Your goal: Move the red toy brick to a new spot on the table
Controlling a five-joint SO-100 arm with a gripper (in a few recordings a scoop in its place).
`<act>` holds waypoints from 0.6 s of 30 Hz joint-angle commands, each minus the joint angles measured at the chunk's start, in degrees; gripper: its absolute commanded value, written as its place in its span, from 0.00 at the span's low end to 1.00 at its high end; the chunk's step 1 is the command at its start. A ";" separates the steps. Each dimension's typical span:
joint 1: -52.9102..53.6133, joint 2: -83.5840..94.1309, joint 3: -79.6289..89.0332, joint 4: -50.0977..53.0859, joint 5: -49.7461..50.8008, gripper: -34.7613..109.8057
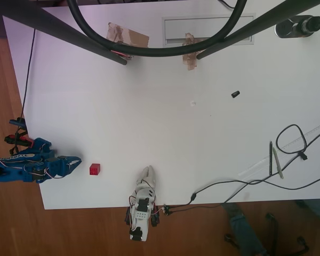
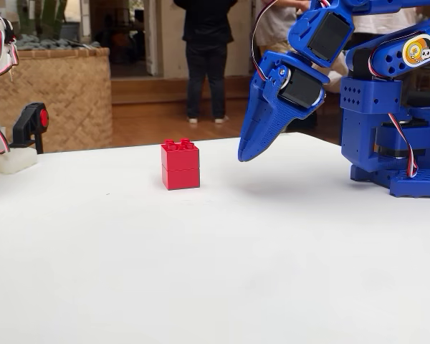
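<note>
Overhead view, left to right. The blue arm is mounted at the left edge of the counter [image 1: 165,101], reaching inward. Its claw [image 1: 74,162] points right, tip low, with nothing between the fingers. The fingers appear drawn together to a single point; the fixed view agrees, showing the claw [image 2: 252,147] as one closed wedge with no visible gap. The tip stands off the surface there, with a shadow on the counter below it.

Just right of the claw tip sits the red toy brick [image 1: 95,169], free on the white surface, near the counter's lower-left corner and slightly below the claw's line of reach. In the fixed view the red toy brick [image 2: 180,164] stands upright, studs on top, apart from the claw, which sits to its right in that view. There is no contact between them.

Further right in the overhead view: a white arm at the lower edge, a small black cap [image 1: 235,94] well apart at upper right, and loose cables [image 1: 291,140] near the right edge. None obstructs the brick.

Assessment: the task is at the approach step; the grasp is not yet made and the brick has not been lifted. The next move appears to call for spreading the fingers, advancing a short way toward the brick and slightly across to centre on it, lowering to straddle it, then closing. The brick is small and light; a closed tip arriving first would likely push it away.
</note>
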 commanded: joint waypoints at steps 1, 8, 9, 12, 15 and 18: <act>1.67 -10.37 -14.68 -2.64 2.11 0.27; 6.42 -16.88 -17.14 -14.06 -3.87 0.42; 7.21 -17.14 -15.91 -16.35 -6.15 0.44; 9.23 -18.11 -12.92 -22.24 -11.07 0.46; 10.90 -20.30 -11.87 -26.37 -13.54 0.47; 12.22 -22.06 -10.90 -29.09 -14.85 0.47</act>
